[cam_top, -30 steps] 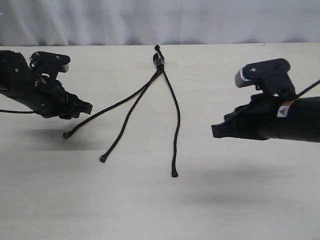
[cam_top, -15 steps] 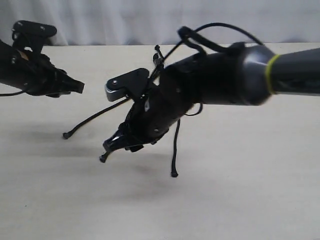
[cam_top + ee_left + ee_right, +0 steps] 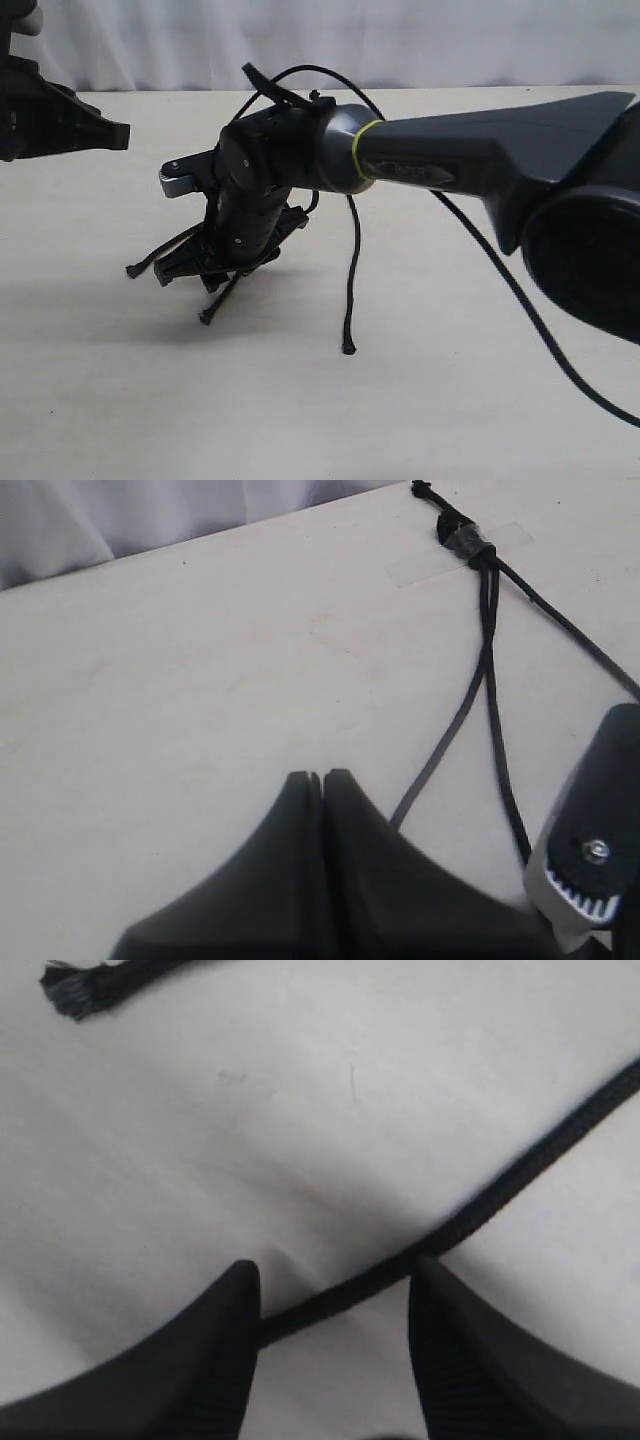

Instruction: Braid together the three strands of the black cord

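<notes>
The black cord's knotted end [image 3: 460,535] is taped down at the far side of the table, and three strands fan out from it. In the exterior view their tips lie at the left [image 3: 131,271], middle [image 3: 205,318] and right [image 3: 348,349]. My right gripper [image 3: 165,273] has reached across and sits low over the middle strand. It is open [image 3: 333,1278], with one strand [image 3: 470,1215] running across the gap between its fingers. Another frayed strand tip [image 3: 70,990] lies apart. My left gripper [image 3: 110,135] is shut and empty [image 3: 323,777], raised at the far left.
A strip of clear tape [image 3: 500,542] holds the knotted end to the pale table [image 3: 450,400]. The right arm's thick body [image 3: 440,170] and its glossy cable [image 3: 520,290] span the middle of the exterior view. A white curtain [image 3: 400,40] hangs behind the table.
My right arm swung from the right side across to the left and came down over the middle strand. My left gripper pulled back up and to the far left.
</notes>
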